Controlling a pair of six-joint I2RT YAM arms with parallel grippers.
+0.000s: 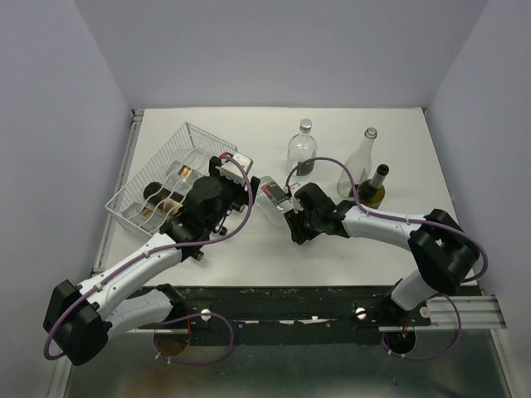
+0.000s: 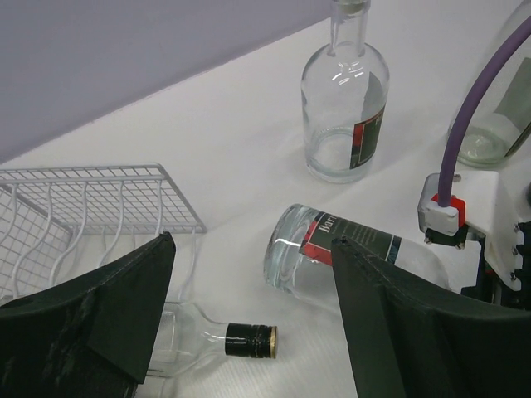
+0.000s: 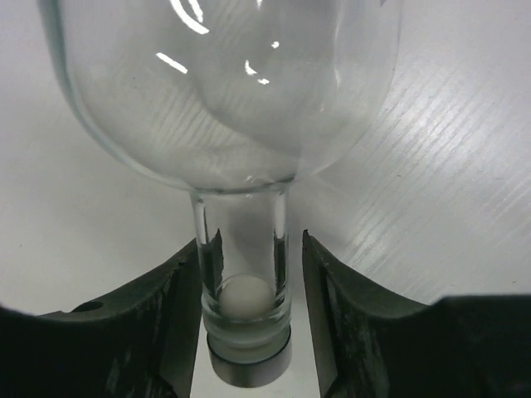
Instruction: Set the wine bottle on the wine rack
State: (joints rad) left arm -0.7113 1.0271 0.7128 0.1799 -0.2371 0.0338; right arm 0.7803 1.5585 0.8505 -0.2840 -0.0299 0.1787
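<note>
Jaws of the right gripper point(image 3: 249, 257) straddle the neck of a clear labelled bottle point(image 2: 348, 249). One finger lies against the glass and a sliver of light shows at the other, so I cannot tell whether they are gripping or only bracketing it. This bottle lies on its side on the bench point(image 1: 332, 249), between the two arms and just beside the wine rack point(image 2: 108, 199), not yet in it.

Next to it, the left gripper point(image 2: 250, 242) hangs over the rack's near corner with its jaws spread wide and nothing between them. Below it lies a black-capped bottle point(image 2: 211, 340). Its body seems to rest in the outer cradle with the neck poking past the wire edge, though the finger hides most of it.

Deeper in the rack, several bottles point(image 1: 162, 195) already lie in the cradles.

Farther back, three bottles stand upright on the bench, well apart from the rack: a round clear bottle point(image 1: 304, 151), a tall clear bottle point(image 1: 362, 162) and a dark green bottle point(image 1: 374, 186).

My judgement is that the task is partly done, with the labelled bottle next and the standing three left.
</note>
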